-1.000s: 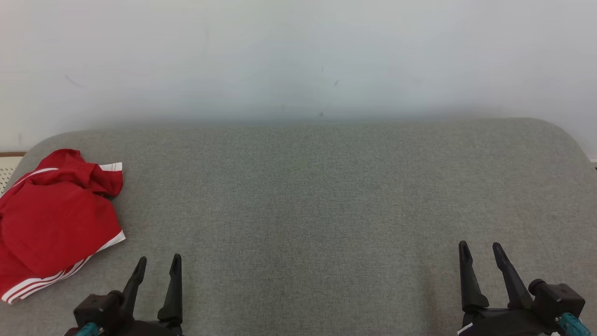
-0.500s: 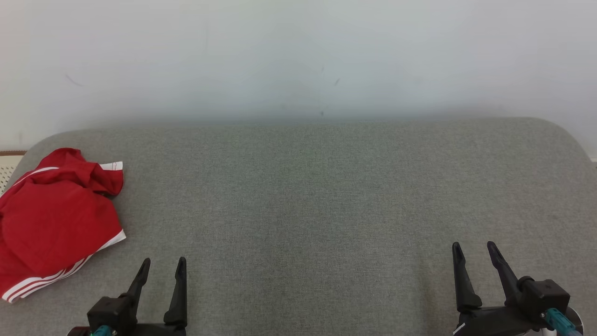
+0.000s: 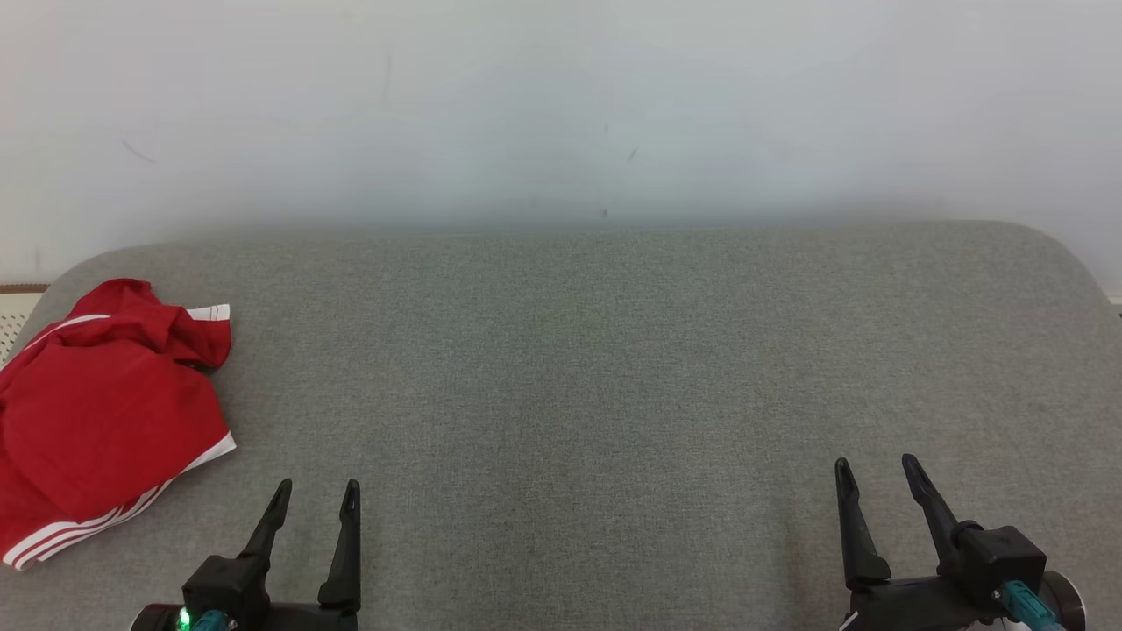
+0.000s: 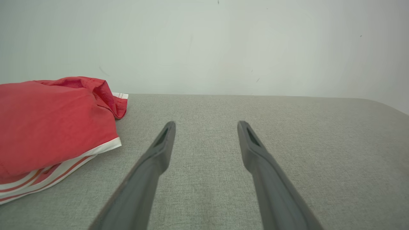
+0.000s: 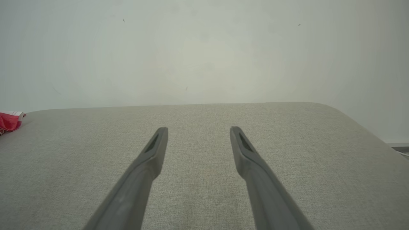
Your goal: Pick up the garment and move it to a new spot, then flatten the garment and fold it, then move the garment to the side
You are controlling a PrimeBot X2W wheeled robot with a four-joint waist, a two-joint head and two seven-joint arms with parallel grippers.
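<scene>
Left fingers (image 3: pixel 340 592) and right fingers (image 3: pixel 862 565) stood spread wide, gripping nothing. The red garment (image 3: pixel 105 412) lay crumpled just left of the left fingers, by the tabletop's (image 3: pixel 596 368) left edge. Between both pairs and ahead of them, open grey cloth ran to the far edge.

Plain indoor room, maybe home: grey upholstered surface (image 3: pixel 614 368) against bare white wall (image 3: pixel 561 105).
</scene>
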